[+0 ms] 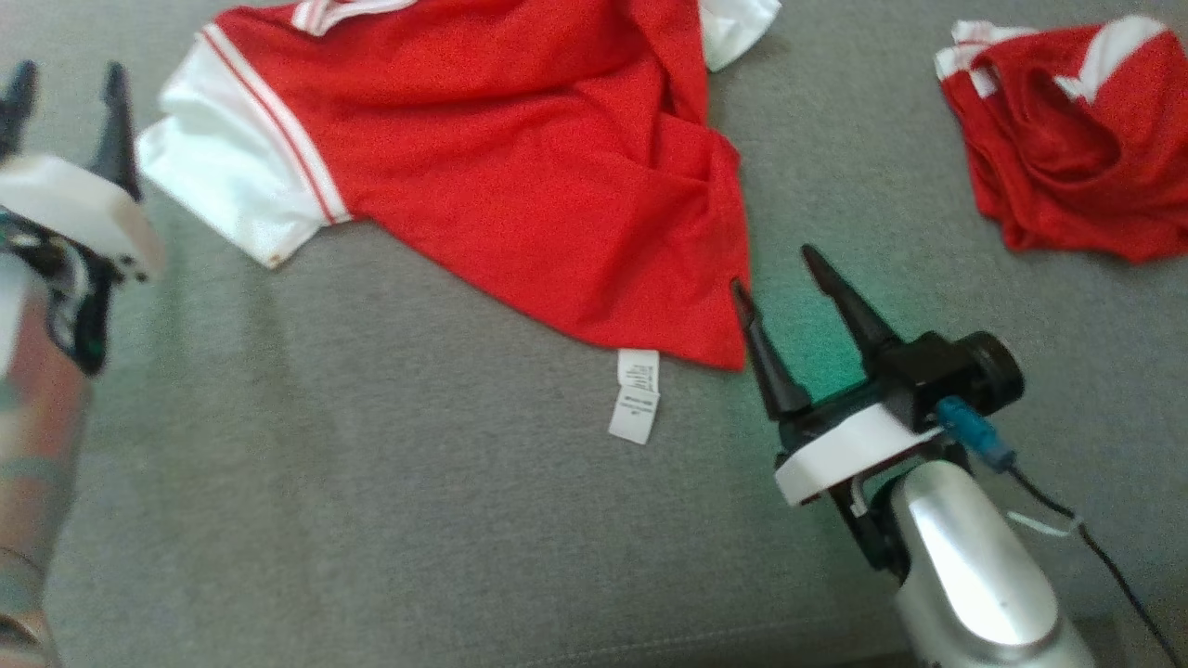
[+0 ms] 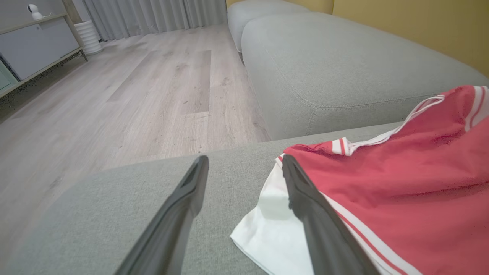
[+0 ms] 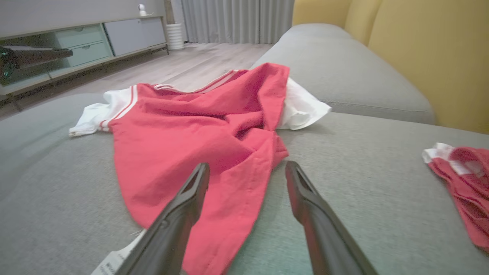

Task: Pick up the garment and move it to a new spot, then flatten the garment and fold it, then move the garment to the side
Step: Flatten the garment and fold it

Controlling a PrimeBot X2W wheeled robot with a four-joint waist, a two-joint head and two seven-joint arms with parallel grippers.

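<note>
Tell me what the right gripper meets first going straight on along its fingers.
Likely the red shirt: its hem edge lies just ahead of the open right gripper, though height is unclear.

A grey fabric sofa (image 2: 344,76) stretched away ahead of the left gripper (image 2: 244,158), its rounded cushions running on beyond it and to its right, with a yellow backrest (image 2: 420,26) rising behind them. To the gripper's left lay a pale wood-plank floor (image 2: 153,95), reaching back to grey pleated curtains (image 2: 153,13). At the far left stood a low cabinet (image 2: 38,49) with a small white camera (image 2: 34,10) on top and a white ribbed cylinder (image 2: 88,36) beside it on the floor. Soft, even light lay over floor and upholstery alike.
</note>
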